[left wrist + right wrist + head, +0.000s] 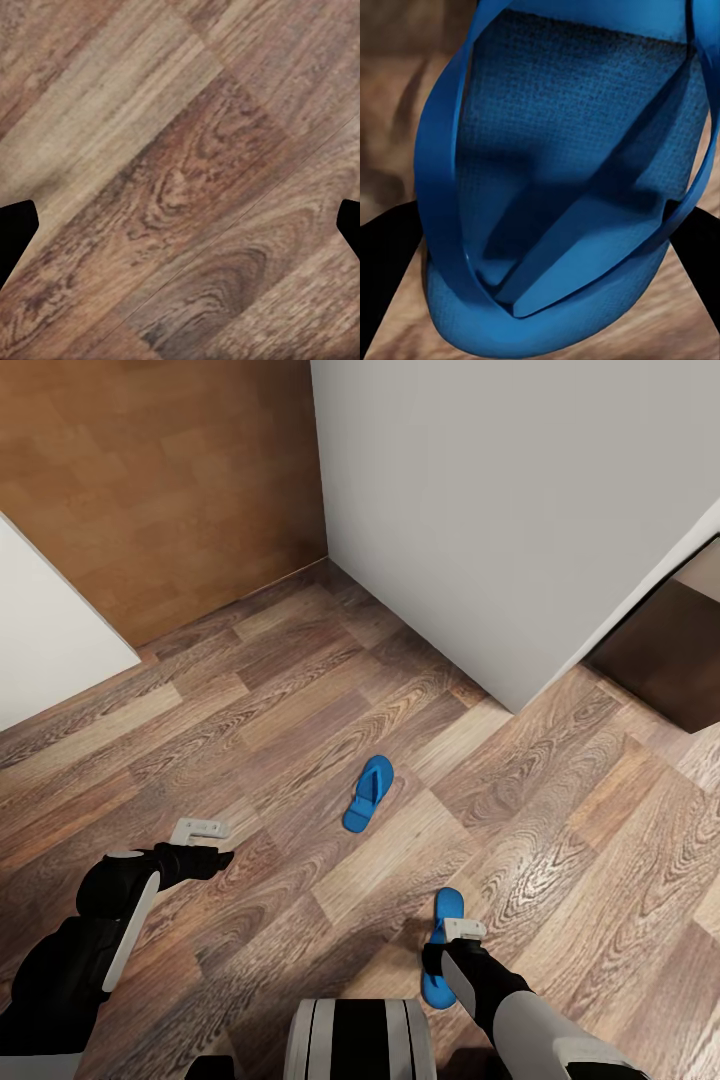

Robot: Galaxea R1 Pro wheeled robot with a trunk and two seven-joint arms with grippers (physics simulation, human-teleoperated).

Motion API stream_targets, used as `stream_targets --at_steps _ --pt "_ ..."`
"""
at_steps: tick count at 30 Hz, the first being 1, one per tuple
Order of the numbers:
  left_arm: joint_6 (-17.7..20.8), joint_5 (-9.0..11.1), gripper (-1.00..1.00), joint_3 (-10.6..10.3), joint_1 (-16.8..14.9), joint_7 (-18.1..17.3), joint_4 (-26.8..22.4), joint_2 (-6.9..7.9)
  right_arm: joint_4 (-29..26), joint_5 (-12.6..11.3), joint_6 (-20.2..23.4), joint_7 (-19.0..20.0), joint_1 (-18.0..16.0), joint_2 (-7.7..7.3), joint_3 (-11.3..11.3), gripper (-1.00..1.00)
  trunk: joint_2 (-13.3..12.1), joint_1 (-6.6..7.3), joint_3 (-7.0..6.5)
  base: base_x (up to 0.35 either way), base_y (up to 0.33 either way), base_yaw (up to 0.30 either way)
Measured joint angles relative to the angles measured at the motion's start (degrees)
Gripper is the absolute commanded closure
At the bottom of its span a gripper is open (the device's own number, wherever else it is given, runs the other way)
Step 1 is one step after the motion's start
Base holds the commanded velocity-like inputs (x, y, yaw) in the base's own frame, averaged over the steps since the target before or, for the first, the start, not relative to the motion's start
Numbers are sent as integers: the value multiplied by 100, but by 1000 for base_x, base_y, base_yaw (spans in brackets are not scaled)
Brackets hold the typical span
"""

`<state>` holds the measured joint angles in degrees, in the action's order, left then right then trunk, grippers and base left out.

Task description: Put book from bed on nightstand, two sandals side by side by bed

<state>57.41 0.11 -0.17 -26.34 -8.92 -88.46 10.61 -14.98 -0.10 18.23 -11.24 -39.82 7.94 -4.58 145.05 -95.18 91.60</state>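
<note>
Two bright blue sandals lie on the wood-plank floor. One sandal (368, 792) rests alone in the middle of the head view. The other sandal (446, 908) sits near the robot's base, under my right gripper (441, 958). Seen close in the right wrist view, this sandal (577, 150) has its straps toward the camera, and the right gripper (540, 259) has a dark finger pressed against each of its sides. My left gripper (222, 844) hangs open over bare floor to the left, and the left gripper (180, 225) has nothing between its fingers. The book, bed and nightstand are out of view.
A pale wall corner (500, 540) juts into the floor ahead, with a dark-brown panel (665, 660) at its right end. A brown wooden door (150, 480) stands at the back left beside another white wall (45, 640). The robot's base (360, 1040) shows at the bottom edge.
</note>
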Motion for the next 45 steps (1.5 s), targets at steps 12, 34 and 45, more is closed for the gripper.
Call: stream_targets --at_steps 12,34,45 --pt "0 0 -100 -28 0 -6 3 -1 0 9 -9 9 4 0 13 100 -13 26 -221 0 0 0" --pt "-8 -32 -100 -47 -1 25 18 -10 -1 8 -120 103 17 -9 -9 100 -43 82 -709 0 0 0" --pt "-50 -32 -100 -48 0 24 18 -10 -1 8 -120 103 22 -9 -9 100 -58 111 -952 0 0 0"
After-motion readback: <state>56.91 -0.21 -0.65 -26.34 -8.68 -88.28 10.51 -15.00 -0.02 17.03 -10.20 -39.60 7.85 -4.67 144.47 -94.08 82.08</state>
